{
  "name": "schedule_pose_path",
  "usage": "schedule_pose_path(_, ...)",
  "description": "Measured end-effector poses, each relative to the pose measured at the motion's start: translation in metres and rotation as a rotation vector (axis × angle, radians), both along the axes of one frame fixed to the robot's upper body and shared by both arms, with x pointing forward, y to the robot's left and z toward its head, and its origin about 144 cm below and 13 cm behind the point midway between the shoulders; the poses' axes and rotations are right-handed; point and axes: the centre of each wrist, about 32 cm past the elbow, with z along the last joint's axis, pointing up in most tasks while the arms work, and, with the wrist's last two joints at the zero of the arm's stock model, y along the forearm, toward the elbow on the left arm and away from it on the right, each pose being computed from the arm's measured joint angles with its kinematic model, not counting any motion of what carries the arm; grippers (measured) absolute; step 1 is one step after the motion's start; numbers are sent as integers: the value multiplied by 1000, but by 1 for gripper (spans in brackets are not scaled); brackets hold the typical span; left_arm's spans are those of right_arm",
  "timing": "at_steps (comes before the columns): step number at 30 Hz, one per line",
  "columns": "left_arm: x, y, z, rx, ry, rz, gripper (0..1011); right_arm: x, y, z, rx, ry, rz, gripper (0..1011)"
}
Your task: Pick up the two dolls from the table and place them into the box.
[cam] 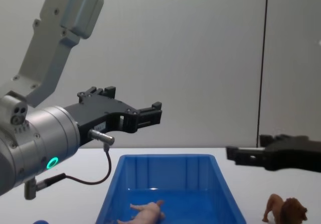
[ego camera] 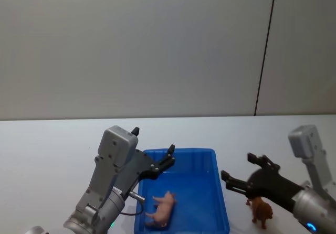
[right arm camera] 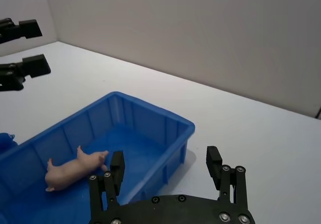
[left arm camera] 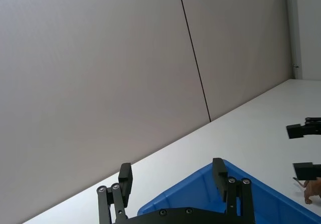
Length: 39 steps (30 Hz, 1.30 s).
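**Desk:** What sits nearest?

**Photographer:** The pink doll [ego camera: 163,209] lies inside the blue box [ego camera: 194,151], toward 7 o'clock of its floor. The brown lion [ego camera: 261,210] stands on the white table [ego camera: 52,139] just outside, at the box's 4 o'clock.

**Desk:** And the arms beyond?

**Photographer:** The right gripper [ego camera: 237,167], fingers spread and empty, hangs above the lion at 3 o'clock. The left gripper [ego camera: 153,141], likewise spread, hovers high over the box's 10 o'clock rim.

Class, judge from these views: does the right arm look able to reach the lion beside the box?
Probably yes. The right gripper hangs open above the lion, which stands on the table beside the box, nothing between them; the left gripper is over the box.
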Motion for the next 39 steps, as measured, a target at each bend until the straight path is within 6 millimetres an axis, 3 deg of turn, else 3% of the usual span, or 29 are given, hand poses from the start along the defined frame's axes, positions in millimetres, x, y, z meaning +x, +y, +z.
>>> schedule_pose_path(13, 0, 0, 0, 0, 0, 0, 1003, -24, -19, -17, -24, 73, -64, 1001)
schedule_pose_path(27, 0, 0, 0, 0, 0, 0, 1003, -29, -27, -38, -60, 160, -103, 996)
schedule_pose_path(32, 0, 0, 0, 0, 0, 0, 1003, -29, -28, -44, -66, 183, -110, 902)
schedule_pose_path(39, 0, 0, 0, 0, 0, 0, 1003, -26, -29, -46, -65, 198, -114, 686)
